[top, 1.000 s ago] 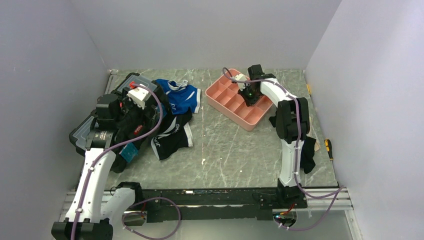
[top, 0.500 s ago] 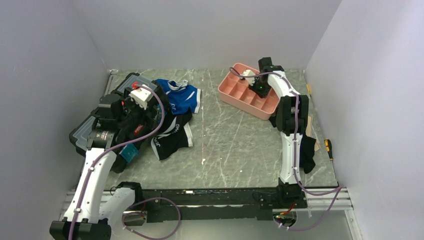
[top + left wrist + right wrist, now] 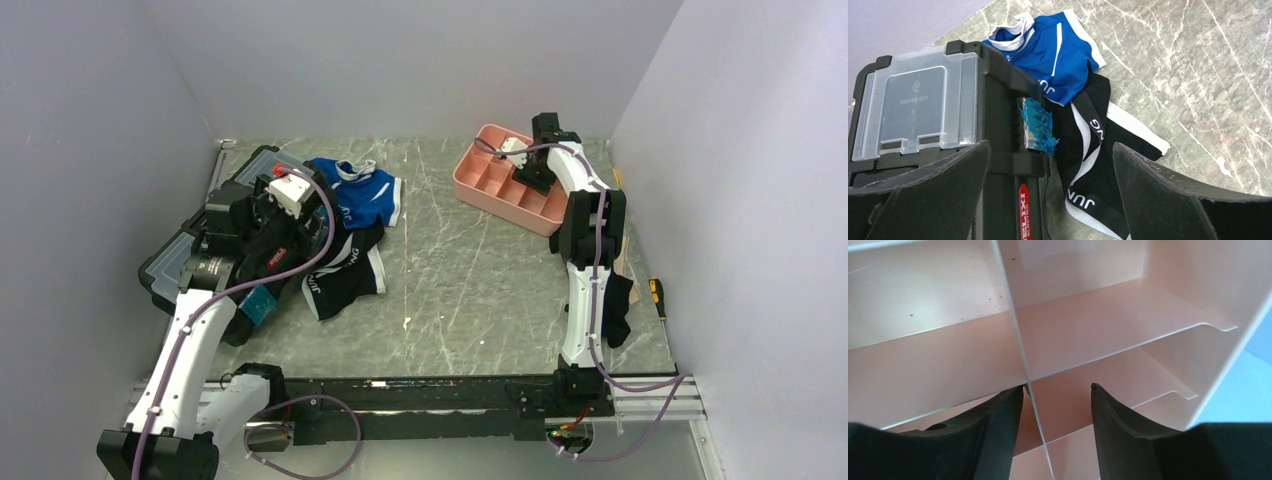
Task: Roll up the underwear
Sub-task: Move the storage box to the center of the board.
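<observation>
**Change noted.** The pink tray now sits closer to the far right corner of the table than it did a second ago. It has been shifted there by the right gripper, which was then clamped down inside it. That gripper has since let go. Its jaws stand moderately apart, astride one thin divider of the tray, and hold nothing.

**Left side.** The left gripper is spread to its widest and is empty. It hangs above the black case at the left edge of the table, as it did a second ago.

**Task item.** The underwear lies unrolled and somewhat rumpled on the left half of the table, just beside the case. Its far end is overlapped by the blue-and-white briefs. Neither gripper touches it, and its position is unchanged.

**Assessment.** The tray move appears to be preparation only, freeing the middle of the table for work. Rolling has not begun. The garment will likely need to be drawn clear of the blue pair and flattened first. The left arm is the nearer one for that.
</observation>
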### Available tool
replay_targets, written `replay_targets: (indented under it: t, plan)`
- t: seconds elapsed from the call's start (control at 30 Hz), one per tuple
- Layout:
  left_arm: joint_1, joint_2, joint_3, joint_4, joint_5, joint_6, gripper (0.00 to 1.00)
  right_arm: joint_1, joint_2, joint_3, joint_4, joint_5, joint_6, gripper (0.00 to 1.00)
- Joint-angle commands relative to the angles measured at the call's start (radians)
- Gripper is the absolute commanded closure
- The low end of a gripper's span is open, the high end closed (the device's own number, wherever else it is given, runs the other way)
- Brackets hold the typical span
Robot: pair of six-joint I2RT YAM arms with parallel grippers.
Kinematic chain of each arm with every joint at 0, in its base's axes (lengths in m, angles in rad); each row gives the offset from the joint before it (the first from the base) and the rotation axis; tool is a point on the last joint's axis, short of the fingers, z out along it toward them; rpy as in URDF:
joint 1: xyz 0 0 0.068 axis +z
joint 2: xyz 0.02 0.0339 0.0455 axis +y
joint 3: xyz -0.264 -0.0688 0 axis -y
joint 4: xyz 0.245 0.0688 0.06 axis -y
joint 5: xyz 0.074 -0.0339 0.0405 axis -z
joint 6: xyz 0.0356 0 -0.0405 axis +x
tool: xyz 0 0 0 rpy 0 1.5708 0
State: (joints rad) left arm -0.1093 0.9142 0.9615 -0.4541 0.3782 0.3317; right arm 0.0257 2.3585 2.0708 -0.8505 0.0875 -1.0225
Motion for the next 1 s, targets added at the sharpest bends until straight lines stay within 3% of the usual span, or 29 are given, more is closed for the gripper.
replay_targets:
  t: [0.0,0.27,0.47,0.77,0.97]
  plan:
    - [-0.013,-0.004,0.016,0.020,-0.015,0.013,0.01,-0.011,-0.100,0.048,0.106,0.016,0.055,0.42]
    - [-0.029,-0.001,-0.008,0.038,-0.033,0.018,0.01,-0.021,-0.287,-0.083,0.143,-0.072,0.195,0.22]
    - [-0.084,0.028,0.000,-0.001,-0.038,0.073,0.01,-0.056,-0.483,-0.214,0.135,-0.183,0.315,0.18]
    - [-0.373,0.238,-0.026,-0.078,-0.273,0.216,0.01,-0.056,-0.797,-0.561,0.077,-0.527,0.422,0.18]
    - [-0.508,0.449,-0.066,-0.077,-0.364,0.230,0.01,-0.053,-0.888,-0.700,0.034,-0.608,0.411,0.18]
